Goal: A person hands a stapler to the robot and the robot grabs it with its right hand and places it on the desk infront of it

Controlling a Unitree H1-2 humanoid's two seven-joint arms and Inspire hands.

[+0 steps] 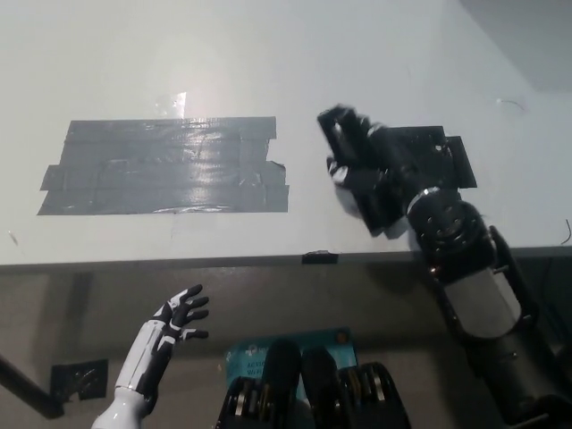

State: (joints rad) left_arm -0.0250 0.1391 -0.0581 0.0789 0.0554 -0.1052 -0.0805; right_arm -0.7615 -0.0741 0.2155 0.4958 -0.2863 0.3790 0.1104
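Observation:
My black right hand (368, 170) is shut on a black stapler (338, 128), held above the white desk (179, 54) just right of its middle. The stapler's end sticks out up and to the left from the hand; most of its body is hidden by my fingers, and I cannot tell whether it touches the desk. My white left hand (179, 317) rests open below the desk's front edge at the lower left, fingers spread.
A large patch of grey tape strips (165, 165) covers the desk left of the stapler. A black tape patch (438, 152) lies under my right wrist. A small black tab (319, 257) sits on the desk's front edge.

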